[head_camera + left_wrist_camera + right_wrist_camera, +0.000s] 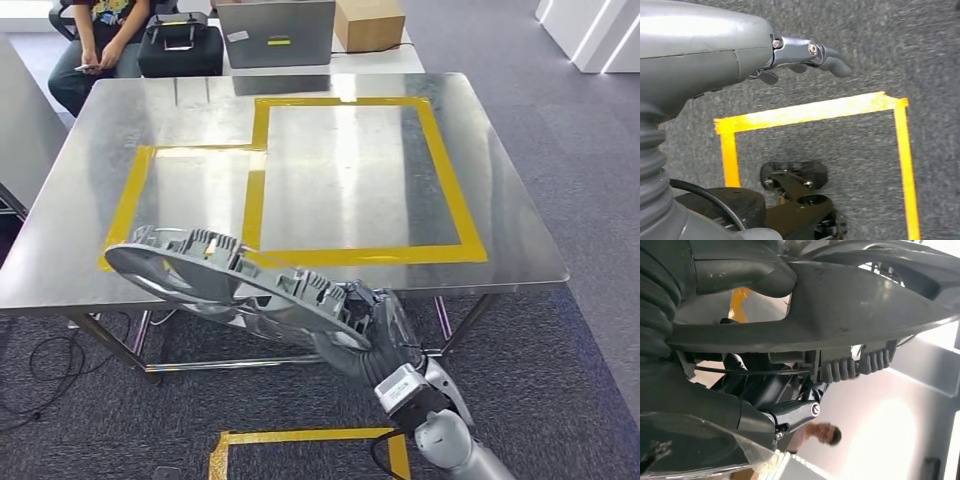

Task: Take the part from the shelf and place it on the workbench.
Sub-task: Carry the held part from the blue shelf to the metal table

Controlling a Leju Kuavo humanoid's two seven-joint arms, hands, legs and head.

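The part (226,275) is a grey cast-metal piece with ribs and a clear lens underneath. My right hand (381,330) grips it at its right end and holds it tilted over the near left edge of the steel workbench (340,170). The right wrist view looks along the part (851,300) from close behind, with my right hand's (753,390) thumb above it and dark fingers below. My left hand (806,55) hangs over the carpet with its fingers stretched out and nothing in them.
Yellow tape marks two rectangles on the workbench, a large one (445,170) at the right and a smaller one (128,200) at the left. A seated person (90,40), a black bag (181,45), a laptop (279,30) and a cardboard box (370,22) lie beyond the far edge. Yellow tape (302,437) marks the floor.
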